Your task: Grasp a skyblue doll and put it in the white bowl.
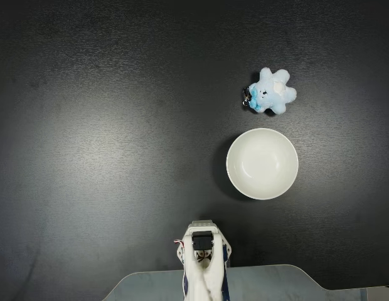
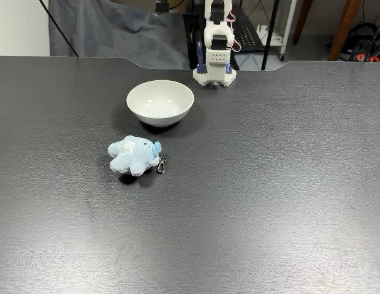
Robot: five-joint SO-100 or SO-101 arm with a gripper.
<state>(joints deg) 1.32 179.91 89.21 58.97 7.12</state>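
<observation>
Skyblue doll point(image 1: 271, 91) lying on the dark tabletop point(image 2: 269, 184) just beside the white bowl point(image 1: 262, 163), not touching it, keyring point(image 2: 161, 165) trailing beside it, arm point(image 1: 204, 263) folding back at the edge, jaws' state impossible to tell.

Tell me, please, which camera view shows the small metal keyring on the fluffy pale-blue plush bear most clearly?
The fixed view from the table's front: there the small metal keyring lies in full view on the dark tabletop beside the fluffy pale-blue plush bear. The fixed view from above shows the keyring as a dark glint at the bear's edge.
</observation>
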